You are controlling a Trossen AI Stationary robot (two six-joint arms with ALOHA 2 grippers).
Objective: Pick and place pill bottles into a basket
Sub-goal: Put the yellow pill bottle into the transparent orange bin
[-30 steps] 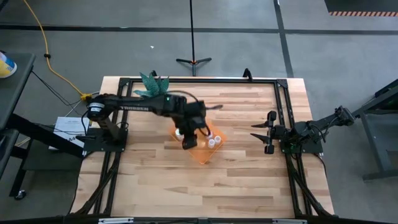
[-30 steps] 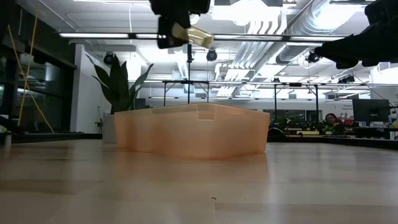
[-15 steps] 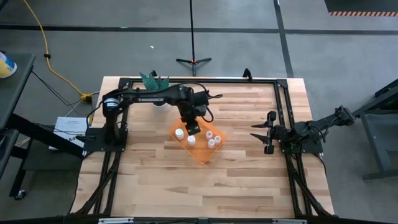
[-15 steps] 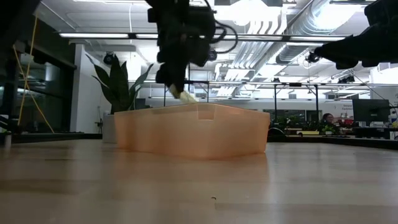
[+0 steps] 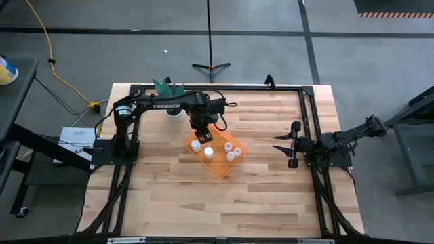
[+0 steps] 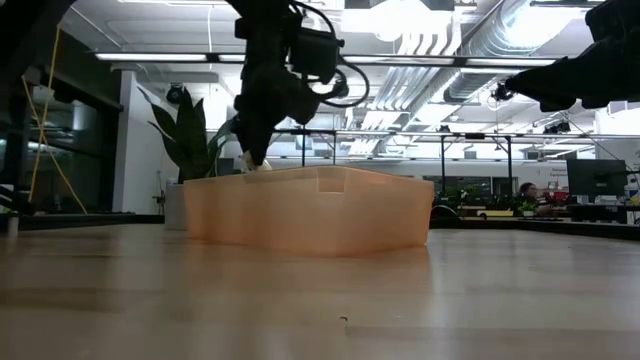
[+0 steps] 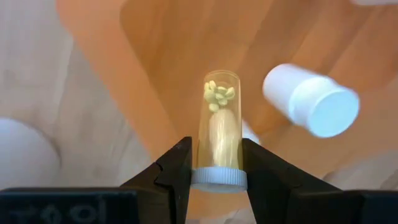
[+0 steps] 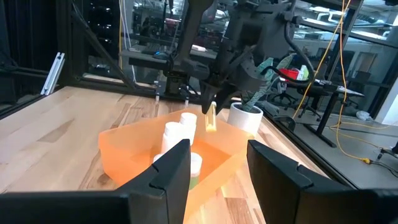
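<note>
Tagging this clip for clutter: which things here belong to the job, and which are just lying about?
Job:
- orange basket
- white-capped pill bottles inside it
- clear bottle of pills held in the left claw

Lying about:
- potted plant
- right claw, waiting at the table's right side

Table: a light wooden butcher-block top with a black frame along its edges.
On it: an orange basket near the middle — a white plant pot behind it.
</note>
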